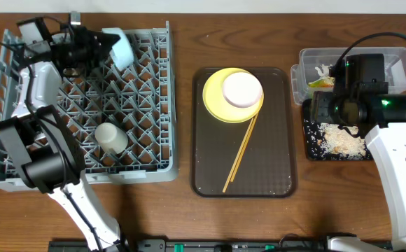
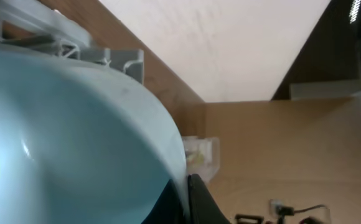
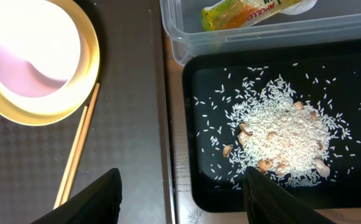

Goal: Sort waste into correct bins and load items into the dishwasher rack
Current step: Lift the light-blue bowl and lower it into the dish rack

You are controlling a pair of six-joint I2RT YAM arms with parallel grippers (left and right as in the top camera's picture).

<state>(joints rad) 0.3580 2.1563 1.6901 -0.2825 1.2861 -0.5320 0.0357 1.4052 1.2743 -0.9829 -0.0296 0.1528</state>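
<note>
The left end effector (image 1: 107,43) is closed on the rim of the smooth, pale blue bowl (image 1: 122,47), holding it tilted over the far edge of the rack (image 1: 147,105), a grey plastic lattice of pegs. A small white cup (image 1: 110,138) lies among the pegs nearer the front.

On the wooden worktop (image 1: 168,210), the flat brown tray (image 1: 273,175) carries a round yellow plate (image 3: 75,102) with a white bowl (image 3: 34,46) sitting in it. Two thin wooden chopsticks (image 3: 78,149) lean against the plate's rim.

The right end effector (image 3: 182,177) hangs over the glossy black tub (image 3: 355,81), its fingers spread wide and holding nothing. White rice (image 3: 280,137) and beige crumbs (image 3: 230,149) are heaped in that tub. The clear tub (image 3: 180,43) beside it holds the shiny green-and-yellow wrapper (image 3: 249,12) and a crumpled paper scrap (image 1: 324,70).
</note>
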